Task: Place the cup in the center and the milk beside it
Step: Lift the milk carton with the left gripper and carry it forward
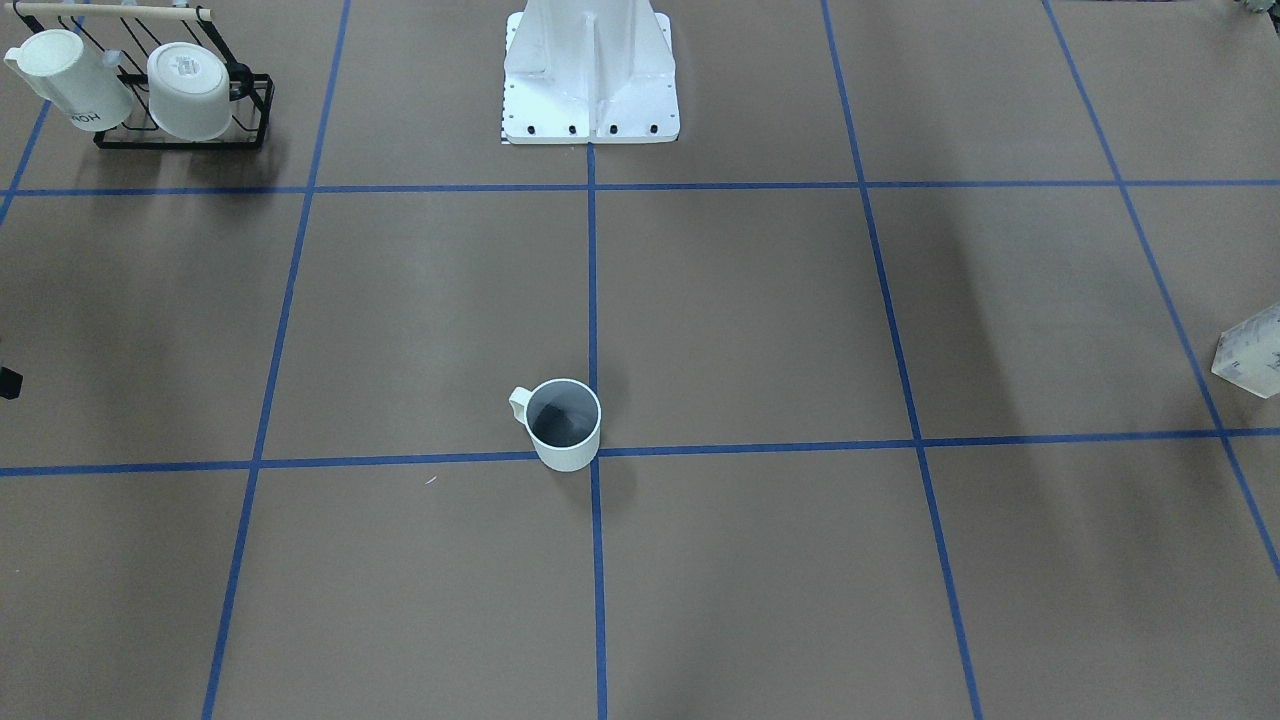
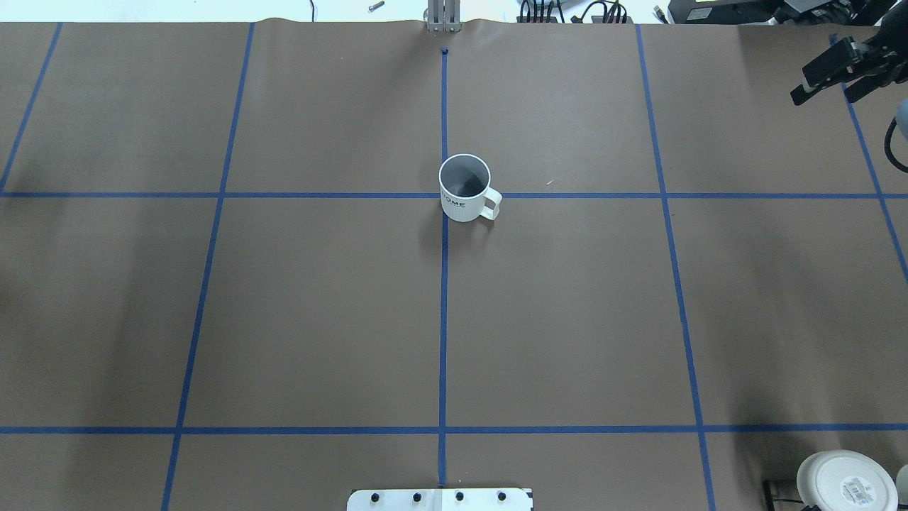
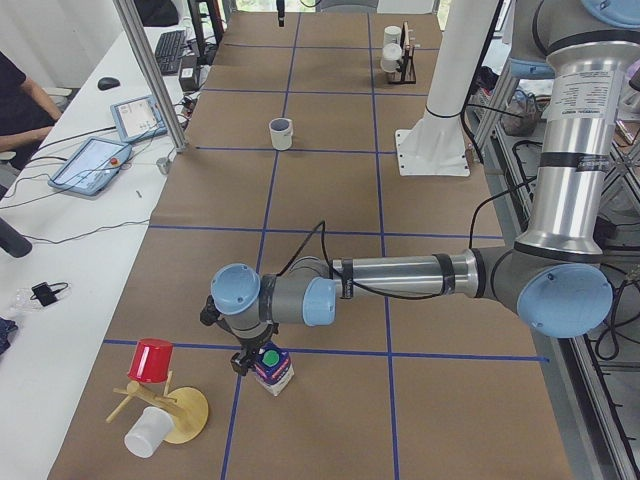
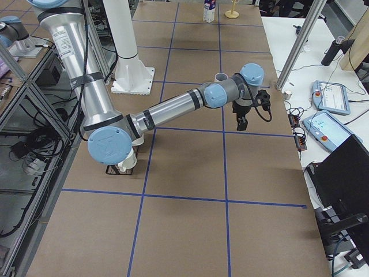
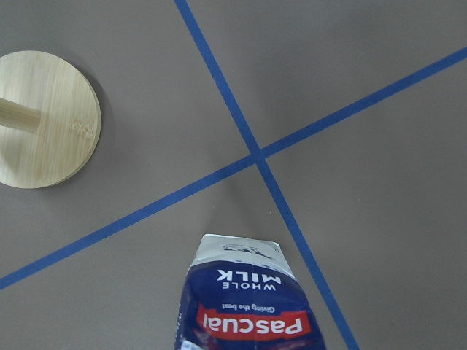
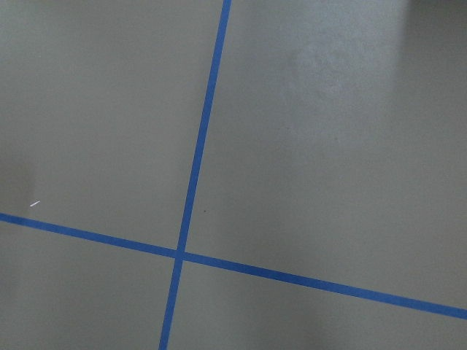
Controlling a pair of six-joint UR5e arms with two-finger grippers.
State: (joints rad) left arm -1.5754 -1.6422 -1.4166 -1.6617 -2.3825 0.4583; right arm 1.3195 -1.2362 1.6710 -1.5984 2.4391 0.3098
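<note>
The cup [image 1: 565, 425], a small white mug with a dark grey inside, stands upright at the table's middle tape crossing; it also shows in the overhead view [image 2: 464, 188]. The milk [image 3: 272, 368], a blue carton with a green cap, stands tilted at the table's end on my left, under my left gripper [image 3: 250, 358]; I cannot tell whether that gripper is open or shut. The carton fills the bottom of the left wrist view [image 5: 248, 306] and shows at the front view's right edge [image 1: 1250, 355]. My right gripper [image 2: 800, 84] hovers open and empty, far to the cup's right.
A black rack [image 1: 180, 90] holds two white mugs near my base [image 1: 590, 75]. A wooden mug tree [image 3: 165, 410] with a red cup [image 3: 150, 360] and a white cup [image 3: 150, 432] lies beside the milk. Tablets [image 3: 95, 160] lie on the operators' side table.
</note>
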